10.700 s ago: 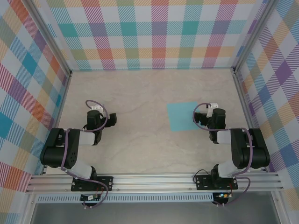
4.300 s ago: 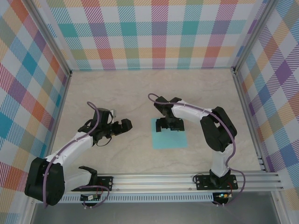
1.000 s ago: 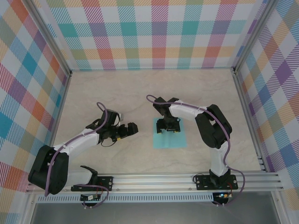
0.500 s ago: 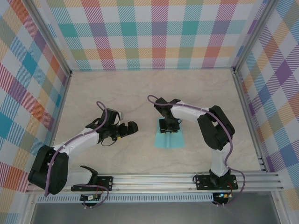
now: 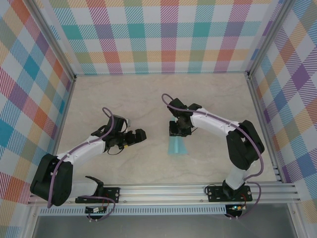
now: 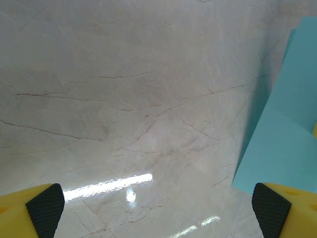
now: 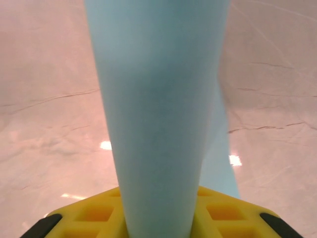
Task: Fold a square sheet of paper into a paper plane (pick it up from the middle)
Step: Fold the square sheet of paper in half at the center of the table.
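Observation:
The light cyan square sheet of paper (image 5: 177, 145) is pinched at its middle by my right gripper (image 5: 178, 130) and bent into a narrow arch, its lower end still near the table. In the right wrist view the curved sheet (image 7: 158, 99) rises from between the yellow fingers (image 7: 84, 215), and the gripper (image 7: 158, 220) is shut on it. My left gripper (image 5: 141, 135) is open just left of the sheet, apart from it. Its wrist view shows the sheet's edge (image 6: 292, 124) at the right, with nothing in the gripper (image 6: 157, 210). A paper plane is out of view.
The marble tabletop (image 5: 148, 99) stretches out behind and beside both arms. Plaid walls (image 5: 163, 34) enclose the back and sides. An aluminium rail (image 5: 163, 191) runs along the near edge.
My right gripper has closed on the sheet's middle and lifted it. The flat square has drawn in to a narrow arch. The left arm has reached out toward the sheet.

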Controlling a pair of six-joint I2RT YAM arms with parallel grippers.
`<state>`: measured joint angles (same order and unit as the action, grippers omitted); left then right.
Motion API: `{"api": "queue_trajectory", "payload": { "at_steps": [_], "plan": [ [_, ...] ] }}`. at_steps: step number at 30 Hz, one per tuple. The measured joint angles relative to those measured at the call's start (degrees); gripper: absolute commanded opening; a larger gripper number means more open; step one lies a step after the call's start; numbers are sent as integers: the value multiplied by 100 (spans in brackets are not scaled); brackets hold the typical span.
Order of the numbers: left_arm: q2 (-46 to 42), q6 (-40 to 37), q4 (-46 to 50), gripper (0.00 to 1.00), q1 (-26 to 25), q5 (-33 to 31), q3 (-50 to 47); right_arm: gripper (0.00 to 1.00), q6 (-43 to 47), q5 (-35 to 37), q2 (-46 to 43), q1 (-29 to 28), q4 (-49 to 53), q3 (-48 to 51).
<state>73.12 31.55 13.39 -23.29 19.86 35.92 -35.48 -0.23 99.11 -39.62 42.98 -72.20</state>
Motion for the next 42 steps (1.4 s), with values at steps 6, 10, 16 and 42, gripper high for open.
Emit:
{"api": "queue_trajectory", "payload": {
  "at_steps": [6, 10, 16, 42],
  "plan": [
    [7, 4, 4, 100, 0, -2, 48, 30, -142, -973, -487, 90, -516, 164],
    [7, 20, 7, 100, 0, -7, 68, 31, -280, -1635, -710, 221, -1016, 391],
    [7, 39, 9, 100, -2, -7, 68, 32, -546, -2435, -844, 673, -1836, 1147],
    [4, 46, 0, 100, -2, 7, 68, 38, -610, -2817, -393, 1248, -2411, 2057]
  ]
}}
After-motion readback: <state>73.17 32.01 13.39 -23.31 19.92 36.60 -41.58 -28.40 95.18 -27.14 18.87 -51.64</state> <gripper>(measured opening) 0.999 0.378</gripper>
